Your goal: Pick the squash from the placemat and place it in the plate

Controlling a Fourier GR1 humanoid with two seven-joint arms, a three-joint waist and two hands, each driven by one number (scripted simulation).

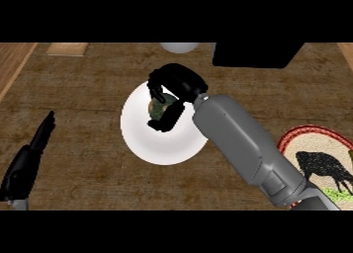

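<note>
Squash [161, 106] sits pinched in the curled right hand [173, 89], directly over the plate [146, 143]; left hand [25, 163] rests spread, far left.

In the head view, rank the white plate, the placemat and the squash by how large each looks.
1. White plate: largest shown.
2. Placemat: smaller as seen, but cut off by the view's right edge and partly hidden by the forearm, so this rank is unsure.
3. Squash: smallest, mostly hidden inside the right hand.

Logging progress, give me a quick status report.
Right hand curled round dark green squash, over round white plate. Left hand open, resting. Nothing in the way.
</note>
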